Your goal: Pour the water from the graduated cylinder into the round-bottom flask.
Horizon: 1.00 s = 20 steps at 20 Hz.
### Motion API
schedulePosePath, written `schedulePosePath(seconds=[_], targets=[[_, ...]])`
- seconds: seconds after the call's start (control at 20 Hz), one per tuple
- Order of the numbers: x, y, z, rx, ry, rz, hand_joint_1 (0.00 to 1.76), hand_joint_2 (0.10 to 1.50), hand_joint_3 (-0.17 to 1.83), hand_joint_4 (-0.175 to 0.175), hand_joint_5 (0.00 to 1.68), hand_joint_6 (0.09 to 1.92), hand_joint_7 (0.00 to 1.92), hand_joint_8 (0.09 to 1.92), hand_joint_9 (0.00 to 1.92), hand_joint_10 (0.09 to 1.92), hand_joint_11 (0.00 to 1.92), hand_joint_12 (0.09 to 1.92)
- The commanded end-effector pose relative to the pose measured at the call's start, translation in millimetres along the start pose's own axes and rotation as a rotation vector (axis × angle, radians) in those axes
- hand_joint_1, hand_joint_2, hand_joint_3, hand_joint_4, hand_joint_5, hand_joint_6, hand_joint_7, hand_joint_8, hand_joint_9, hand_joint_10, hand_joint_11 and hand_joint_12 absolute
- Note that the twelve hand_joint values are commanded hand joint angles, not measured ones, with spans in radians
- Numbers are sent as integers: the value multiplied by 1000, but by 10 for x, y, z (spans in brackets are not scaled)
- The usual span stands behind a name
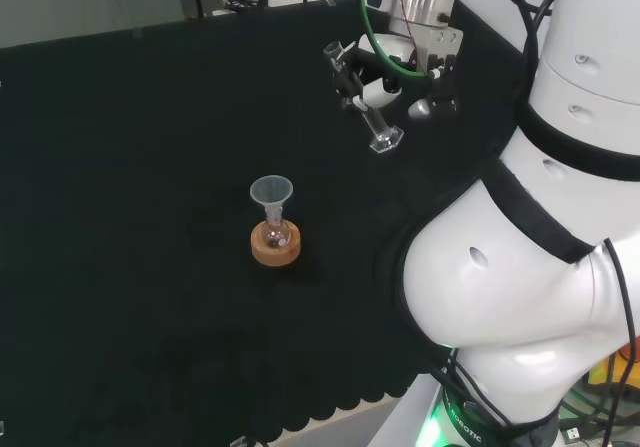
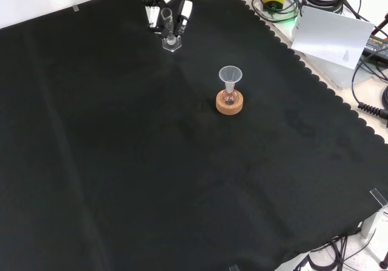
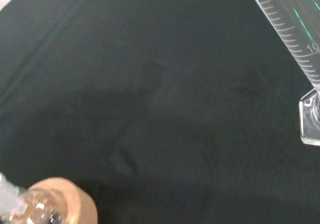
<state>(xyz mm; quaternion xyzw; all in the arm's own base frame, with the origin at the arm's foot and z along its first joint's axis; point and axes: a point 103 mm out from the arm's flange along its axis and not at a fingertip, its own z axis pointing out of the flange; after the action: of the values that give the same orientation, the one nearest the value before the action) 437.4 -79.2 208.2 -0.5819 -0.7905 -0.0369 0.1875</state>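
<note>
While the hand [image 1: 385,85] grips the graduated cylinder [image 1: 378,127] with fingers curled round it, the funnel-topped round-bottom flask [image 1: 275,229] sits on its cork ring [image 1: 275,248] well apart, nearer the head camera.

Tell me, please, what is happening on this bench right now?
The robot arm's hand has its fingers closed round a clear graduated cylinder, holding it tilted with its base well above the black cloth. A way off, a small round-bottom flask sits in a cork ring with a funnel in its neck. The cylinder is not yet over the funnel, so no pouring has begun.
</note>
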Motion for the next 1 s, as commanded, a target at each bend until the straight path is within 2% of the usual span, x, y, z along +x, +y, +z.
schedulePosePath(seconds=[0.05, 0.25, 0.55, 0.8, 1.0], targets=[[120, -168, 78, 48, -35, 13, 1235, 1187, -2, -175, 832, 1228, 862, 1220, 1356, 255, 1222, 763], [113, -257, 115, 99, -63, 22, 1236, 1186, -2, -175, 833, 1226, 863, 1217, 1356, 251, 1221, 761], [119, -398, 159, 225, -145, 17, 1236, 1185, -2, -175, 836, 1223, 865, 1214, 1357, 246, 1217, 758], [233, -505, 213, 305, -206, -7, 1237, 1184, -2, -175, 838, 1221, 867, 1211, 1359, 242, 1215, 756], [342, -554, 296, 356, -226, -15, 1237, 1183, -2, -175, 839, 1218, 869, 1209, 1360, 239, 1214, 755]])
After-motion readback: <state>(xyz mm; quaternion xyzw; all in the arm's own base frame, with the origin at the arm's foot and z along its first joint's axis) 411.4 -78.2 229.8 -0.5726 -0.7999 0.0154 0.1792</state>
